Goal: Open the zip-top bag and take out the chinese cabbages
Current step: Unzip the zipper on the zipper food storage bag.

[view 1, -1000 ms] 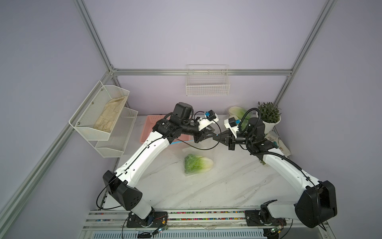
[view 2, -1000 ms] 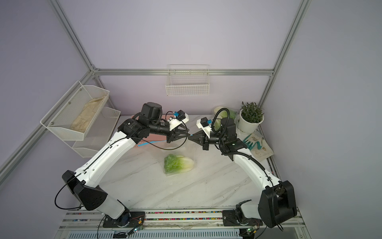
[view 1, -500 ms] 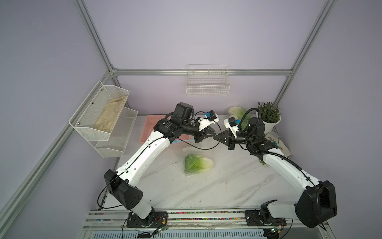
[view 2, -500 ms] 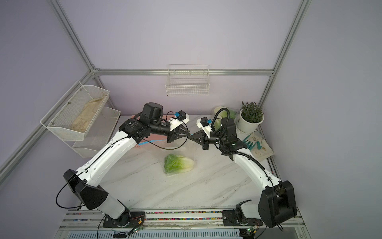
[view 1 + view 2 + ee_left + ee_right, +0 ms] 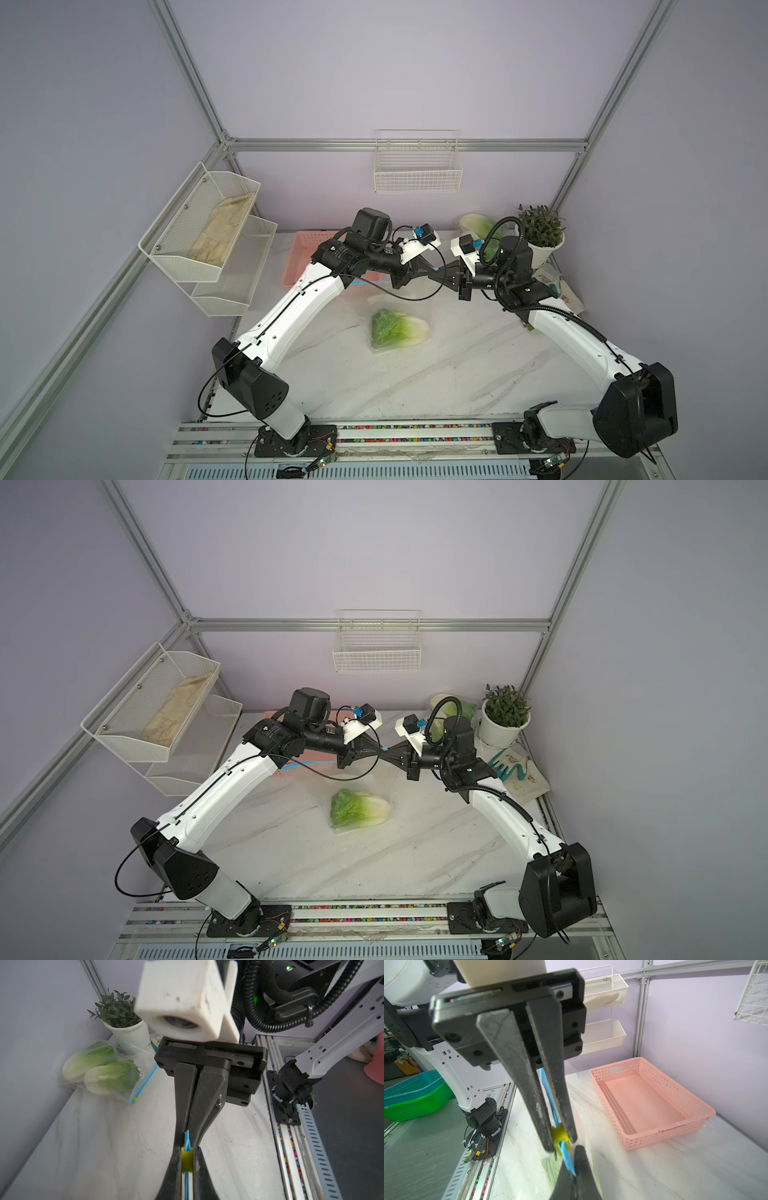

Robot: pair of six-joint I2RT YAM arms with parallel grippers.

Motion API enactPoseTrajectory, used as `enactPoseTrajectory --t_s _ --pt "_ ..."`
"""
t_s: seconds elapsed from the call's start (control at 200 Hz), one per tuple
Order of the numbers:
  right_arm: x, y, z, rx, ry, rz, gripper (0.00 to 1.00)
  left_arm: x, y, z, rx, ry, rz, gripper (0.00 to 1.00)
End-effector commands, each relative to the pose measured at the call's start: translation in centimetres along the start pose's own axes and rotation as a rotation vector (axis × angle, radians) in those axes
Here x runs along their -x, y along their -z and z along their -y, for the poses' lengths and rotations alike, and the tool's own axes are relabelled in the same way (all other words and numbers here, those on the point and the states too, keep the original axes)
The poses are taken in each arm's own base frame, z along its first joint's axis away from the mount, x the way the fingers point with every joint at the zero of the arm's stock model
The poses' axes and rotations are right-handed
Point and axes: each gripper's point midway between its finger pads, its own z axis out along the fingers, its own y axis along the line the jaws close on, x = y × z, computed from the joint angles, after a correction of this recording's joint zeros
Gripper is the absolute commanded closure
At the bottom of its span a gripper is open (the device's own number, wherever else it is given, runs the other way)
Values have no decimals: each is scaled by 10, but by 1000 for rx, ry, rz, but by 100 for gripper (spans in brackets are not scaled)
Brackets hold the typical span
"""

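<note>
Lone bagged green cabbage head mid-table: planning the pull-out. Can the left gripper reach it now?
Probably not: left gripper is shut on the yellow zip slider; the clear plastic bag encloses the cabbage.

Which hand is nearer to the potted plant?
Right. The right hand lies on the side of the potted plant; the left hand meets it tip to tip, farther from the plant.

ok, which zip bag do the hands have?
The mid-table bag with one cabbage: left hand pinches its yellow slider, right hand its blue zip strip. The other bag, holding two cabbages, lies by the potted plant.
</note>
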Motion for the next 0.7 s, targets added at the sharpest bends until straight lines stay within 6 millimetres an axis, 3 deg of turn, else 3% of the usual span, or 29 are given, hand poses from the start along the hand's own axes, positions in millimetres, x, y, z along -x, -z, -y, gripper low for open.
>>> enactPoseTrajectory --t_s 0.0,0.405,0.695 --pt "17 3 -2 -22 64 28 100 -4 -3 1 -10 1 3 100" --pt "18 5 12 -116 46 35 100 -16 21 -9 87 14 -21 100" --pt "18 6 3 -76 56 39 100 -26 33 -17 137 33 -33 100"
